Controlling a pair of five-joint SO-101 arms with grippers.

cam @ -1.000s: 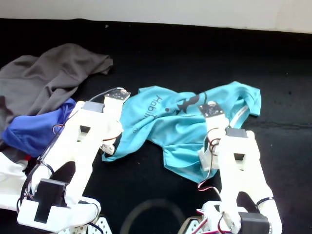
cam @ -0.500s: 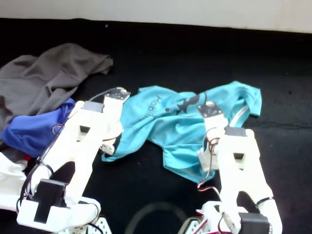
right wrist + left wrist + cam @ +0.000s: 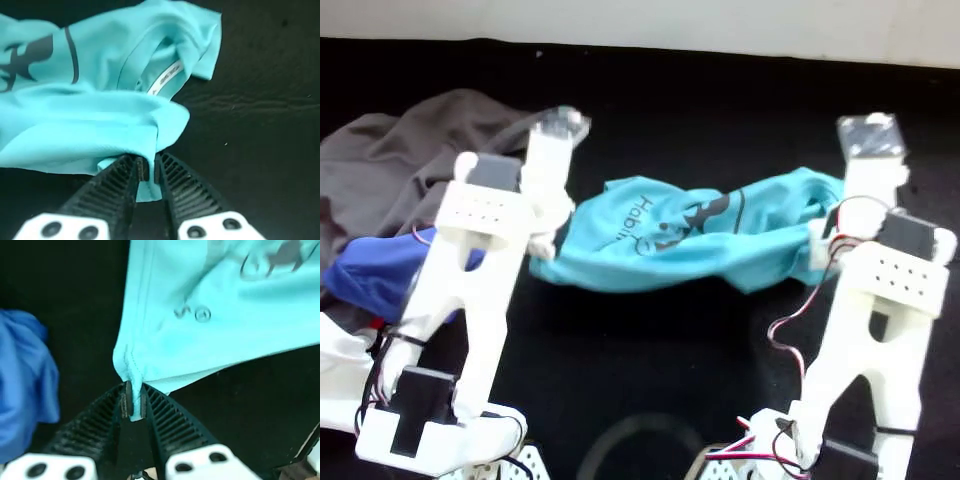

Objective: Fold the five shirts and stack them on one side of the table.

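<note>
A turquoise shirt [image 3: 690, 240] is partly lifted between the two arms, its far part still lying on the black table [image 3: 720, 110]. My left gripper [image 3: 134, 401] is shut on one corner of the turquoise shirt [image 3: 210, 305], at its left end in the high view [image 3: 542, 247]. My right gripper [image 3: 148, 170] is shut on a bunched fold of the turquoise shirt [image 3: 90, 120], at its right end in the high view [image 3: 817, 243]. A grey shirt [image 3: 410, 160] and a blue shirt [image 3: 375, 275] lie heaped at the left; the blue shirt [image 3: 22, 385] also lies beside the left gripper.
White fabric [image 3: 335, 360] lies at the table's left front corner under the heap. Both arm bases stand at the front edge [image 3: 640, 450]. The far and right parts of the black table [image 3: 270, 75] are bare. A pale wall [image 3: 720, 25] runs behind it.
Both arms have risen and moved apart, lifting the near part of the turquoise shirt off the table. Before, the shirt lay rumpled with both grippers down on it.
</note>
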